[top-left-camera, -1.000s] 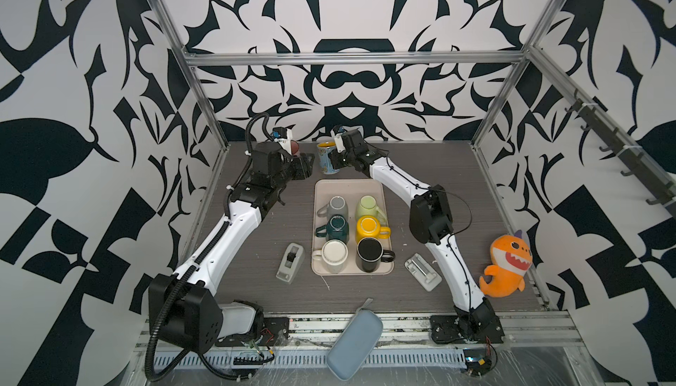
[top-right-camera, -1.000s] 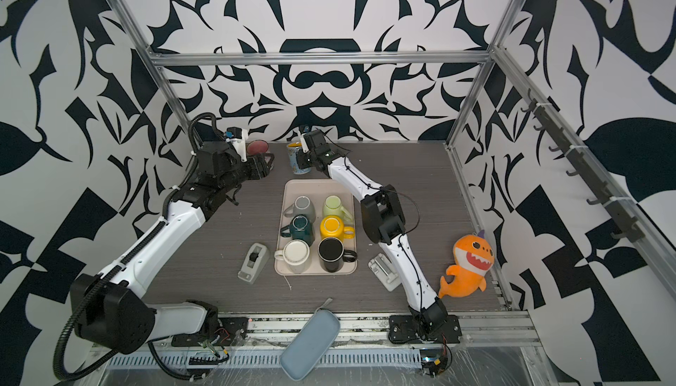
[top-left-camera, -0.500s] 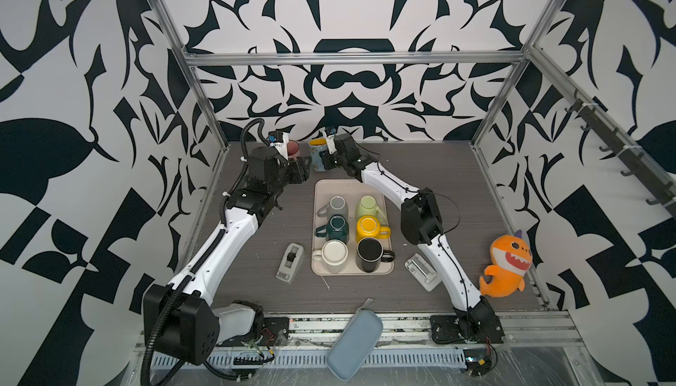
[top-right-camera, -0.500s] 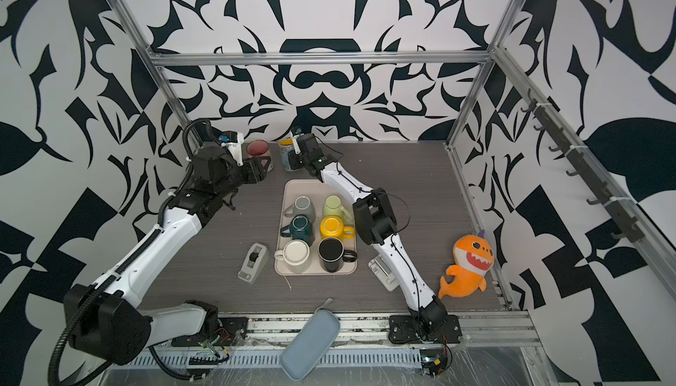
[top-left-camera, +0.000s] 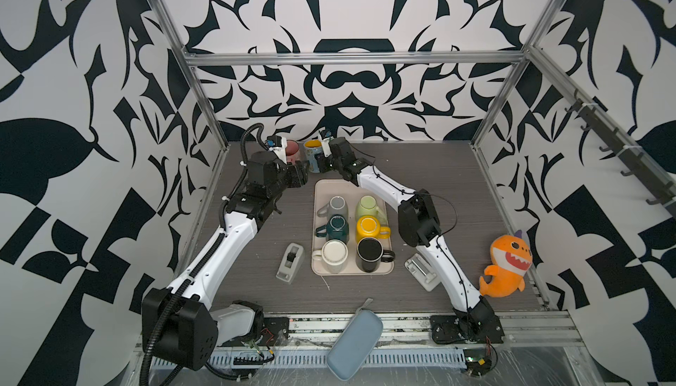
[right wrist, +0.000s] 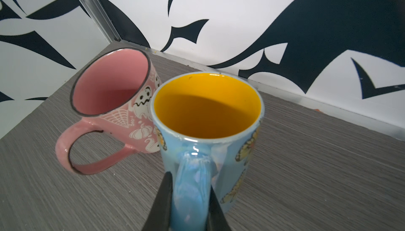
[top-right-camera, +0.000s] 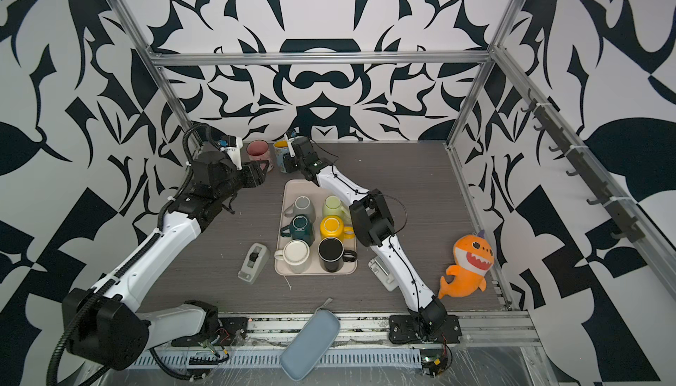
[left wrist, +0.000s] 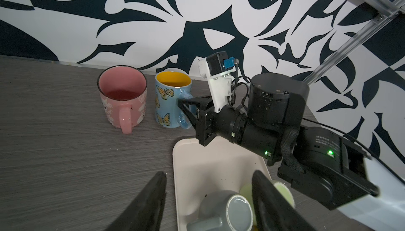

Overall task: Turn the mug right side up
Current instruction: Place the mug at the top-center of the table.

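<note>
Since a second ago the right arm has carried the blue butterfly mug (left wrist: 171, 100) along the back of the desk (top-left-camera: 439, 183) to a spot next to the pink mug (left wrist: 121, 96); the left arm has hardly shifted.

Over on the left, the left claw (left wrist: 209, 175) hangs open and empty at the far left corner of the tray (top-left-camera: 329, 190), one finger over the desk, the other over the tray. A tape dispenser (top-left-camera: 290, 261) lies on the desk just left of the tray.

At the back, near the wall, the pink mug stands upright, mouth up. Just beside it, on its right, the blue butterfly mug is upright too, its yellow inside showing and its base still a little above the desk. The right claw (right wrist: 190, 188) is clamped on its handle from the tray side.

Six mugs fill the tray; the grey one (left wrist: 228, 210) stands upside down. Far right, an orange plush shark (top-left-camera: 508, 263) sits at the desk's edge.
</note>
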`<state>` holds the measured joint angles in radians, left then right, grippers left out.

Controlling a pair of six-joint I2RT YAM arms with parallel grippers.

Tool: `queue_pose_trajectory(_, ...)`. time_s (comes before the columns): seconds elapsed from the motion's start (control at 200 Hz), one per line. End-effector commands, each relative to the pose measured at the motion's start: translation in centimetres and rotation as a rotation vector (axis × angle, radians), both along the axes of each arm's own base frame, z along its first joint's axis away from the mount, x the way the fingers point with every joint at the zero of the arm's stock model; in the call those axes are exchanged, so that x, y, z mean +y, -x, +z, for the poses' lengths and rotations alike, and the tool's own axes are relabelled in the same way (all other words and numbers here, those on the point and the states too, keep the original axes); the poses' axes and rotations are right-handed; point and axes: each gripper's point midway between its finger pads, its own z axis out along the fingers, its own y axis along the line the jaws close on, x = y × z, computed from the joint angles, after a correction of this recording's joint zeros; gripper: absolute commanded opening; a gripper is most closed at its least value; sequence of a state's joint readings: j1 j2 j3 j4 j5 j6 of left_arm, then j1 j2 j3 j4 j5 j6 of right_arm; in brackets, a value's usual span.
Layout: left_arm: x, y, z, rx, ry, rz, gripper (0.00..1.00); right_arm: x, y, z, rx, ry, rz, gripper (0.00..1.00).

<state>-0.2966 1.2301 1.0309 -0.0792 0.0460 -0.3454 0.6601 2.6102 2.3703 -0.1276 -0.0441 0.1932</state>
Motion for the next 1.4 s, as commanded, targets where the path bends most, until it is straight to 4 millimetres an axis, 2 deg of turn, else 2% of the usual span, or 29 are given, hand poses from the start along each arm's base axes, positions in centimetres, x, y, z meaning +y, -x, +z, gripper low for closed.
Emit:
queue_pose_trajectory(0.0, 0.5, 0.4, 0.4, -0.01, 0.016, 0.02, 0.65, 1.1, 0.9, 3.6, -0.042, -0.064, 0.012, 0.0)
queue_pose_trajectory(0.325, 0.7, 0.7, 0.1, -0.005, 0.02, 0.027, 0.65, 1.0, 1.7, 2.0, 0.0, -0.05, 0.005, 0.07)
queue_pose_trajectory(0.4, 0.7, 0.8, 0.0, -0.003, 0.021, 0.027, 0.65, 1.0, 1.9, 1.6, 0.011, -0.046, 0.005, 0.11)
queue_pose_trajectory(0.94, 0.9, 1.4, -0.5, 0.006, 0.023, 0.032, 0.65, 1.4, 2.9, 0.5, 0.051, -0.047, 0.01, 0.26)
queue_pose_trajectory(1.12, 1.0, 1.5, -0.4, 0.003, 0.024, 0.035, 0.65, 1.5, 3.1, 1.1, 0.049, -0.061, 0.016, 0.33)
queue_pose_trajectory(1.3, 1.1, 1.8, -0.1, -0.005, 0.026, 0.037, 0.65, 1.4, 3.4, 3.3, 0.015, -0.079, 0.03, 0.45)
queue_pose_trajectory(1.34, 1.2, 1.8, 0.0, -0.007, 0.028, 0.038, 0.65, 1.4, 3.5, 2.8, 0.019, -0.074, 0.033, 0.48)
queue_pose_trajectory(1.35, 1.2, 1.8, 0.1, -0.008, 0.028, 0.038, 0.65, 1.3, 3.6, 4.2, 0.004, -0.086, 0.034, 0.49)
queue_pose_trajectory(1.36, 1.1, 1.8, 0.1, -0.008, 0.029, 0.038, 0.65, 1.3, 3.7, 4.6, -0.002, -0.09, 0.035, 0.49)
queue_pose_trajectory(1.4, 1.2, 1.9, 0.2, -0.009, 0.032, 0.04, 0.65, 1.1, 3.8, 5.3, -0.012, -0.095, 0.04, 0.52)
